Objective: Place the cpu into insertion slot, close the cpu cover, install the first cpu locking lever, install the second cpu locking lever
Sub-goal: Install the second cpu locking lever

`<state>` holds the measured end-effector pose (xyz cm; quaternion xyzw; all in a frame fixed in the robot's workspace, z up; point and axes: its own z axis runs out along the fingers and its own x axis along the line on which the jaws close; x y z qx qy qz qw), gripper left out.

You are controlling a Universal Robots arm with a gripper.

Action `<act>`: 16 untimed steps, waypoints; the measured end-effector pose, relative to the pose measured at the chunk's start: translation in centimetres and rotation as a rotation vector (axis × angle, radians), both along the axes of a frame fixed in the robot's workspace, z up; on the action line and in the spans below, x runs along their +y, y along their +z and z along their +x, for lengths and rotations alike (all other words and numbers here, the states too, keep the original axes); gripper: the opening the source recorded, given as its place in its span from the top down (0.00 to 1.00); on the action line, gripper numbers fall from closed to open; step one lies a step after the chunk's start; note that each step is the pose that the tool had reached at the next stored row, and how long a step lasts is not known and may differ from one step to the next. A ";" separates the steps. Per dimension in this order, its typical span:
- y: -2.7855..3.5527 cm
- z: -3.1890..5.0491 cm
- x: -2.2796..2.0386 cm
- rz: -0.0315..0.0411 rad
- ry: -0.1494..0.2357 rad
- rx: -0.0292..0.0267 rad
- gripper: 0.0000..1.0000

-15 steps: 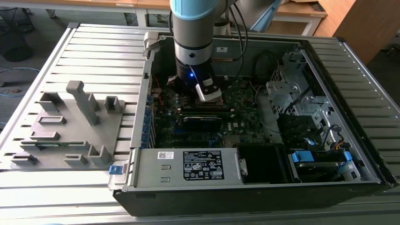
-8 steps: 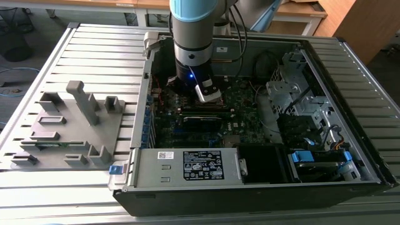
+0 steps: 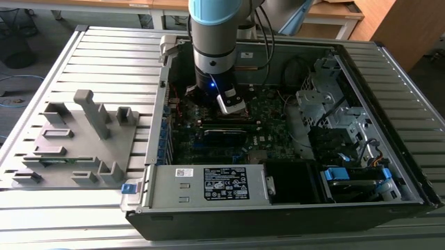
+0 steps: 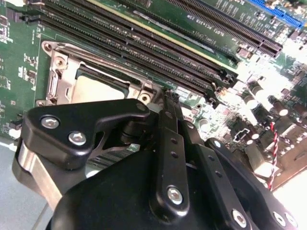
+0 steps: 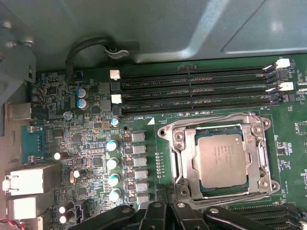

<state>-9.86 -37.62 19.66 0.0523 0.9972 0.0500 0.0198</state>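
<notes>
Inside the open computer case (image 3: 389, 172) on the slatted tabletop (image 3: 104, 62), the arm reaches down over the dark green motherboard (image 5: 96, 143), with the pincer (image 4: 168, 98) poised at the edge of the insertion slot (image 5: 165, 132). Its black fingers (image 4: 168, 139) are drawn narrow, tips close together with nothing between them. Within the slot the cpu (image 5: 221, 160) lies flat, its silver-grey top showing through the window of the cpu cover (image 5: 184, 158), which is folded down over it beside the long black memory slots (image 5: 192, 91).

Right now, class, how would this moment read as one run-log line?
cpu: seated in insertion slot | cpu cover: closed over it | gripper: at slot edge
</notes>
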 end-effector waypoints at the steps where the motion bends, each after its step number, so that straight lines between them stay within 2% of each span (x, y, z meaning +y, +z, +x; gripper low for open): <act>1: 0.29 0.00 0.00 -0.0002 0.000 0.0002 0.89; 6: 1.58 0.00 0.00 -0.0002 0.000 0.0002 0.89; 9: 1.56 0.21 0.01 0.0001 0.000 0.0000 0.89; 16: 1.53 2.46 0.11 -0.0001 0.000 0.0002 0.89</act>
